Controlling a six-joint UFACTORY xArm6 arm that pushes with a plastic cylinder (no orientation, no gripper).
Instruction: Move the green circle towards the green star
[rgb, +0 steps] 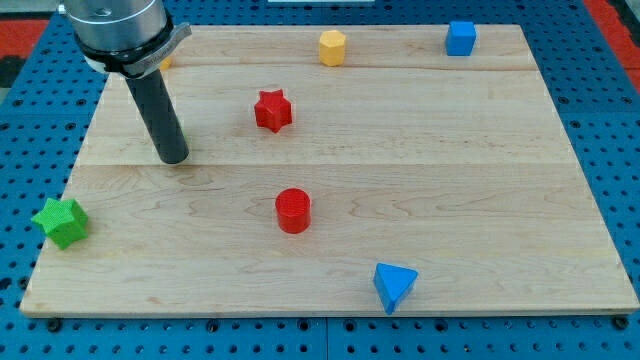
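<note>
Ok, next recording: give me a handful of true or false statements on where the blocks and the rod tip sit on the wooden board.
1. The green star block sits at the wooden board's left edge in this view. True.
2. My tip touches the red star block. False: it rests on bare wood to that star's left, apart from it.
3. The red cylinder block lies below the red star in the view. True.
4. The blue triangular block is at the view's top. False: it is near the bottom edge; the blue cube and yellow hexagonal block are at the top.
5. A green circle shows plainly. False: none is visible.
</note>
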